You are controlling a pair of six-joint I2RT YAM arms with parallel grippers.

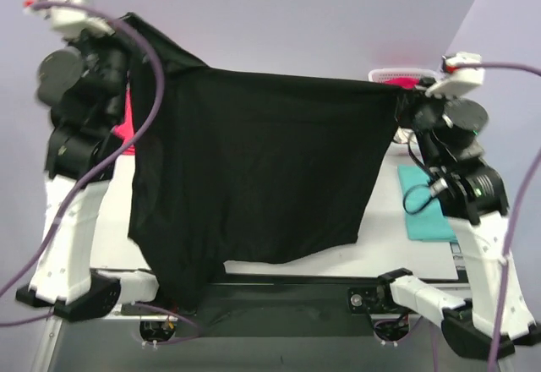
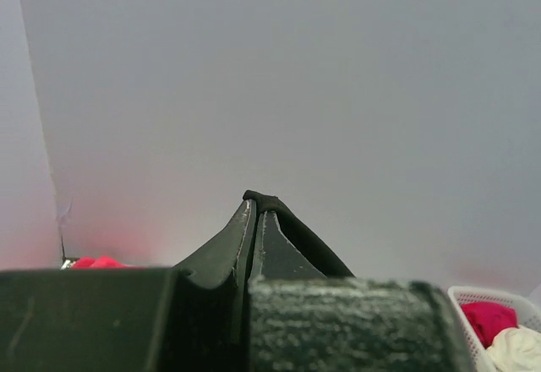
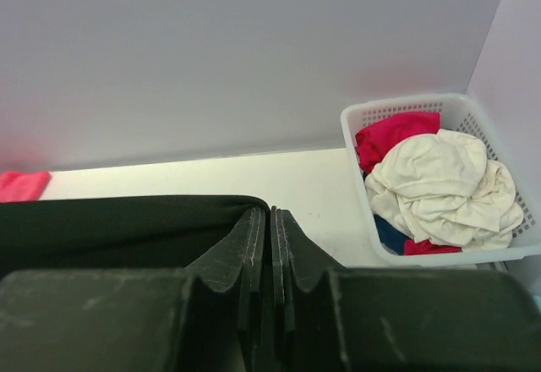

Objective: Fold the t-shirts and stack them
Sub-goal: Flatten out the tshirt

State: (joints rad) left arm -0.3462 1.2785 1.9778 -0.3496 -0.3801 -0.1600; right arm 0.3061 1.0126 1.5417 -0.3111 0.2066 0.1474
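The black t-shirt [image 1: 262, 161] hung stretched above the desk [image 1: 385, 220], one top corner pinched in the left tool [image 2: 254, 206], the other in the right tool [image 3: 272, 216]. Soft, light and limp, it would likely sag unless gripped at corners and kept taut

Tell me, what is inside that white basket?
The white basket holds a crumpled cream shirt on top, red cloth behind and below it, and a sliver of blue. Whatever lies deeper is covered by the cream shirt.
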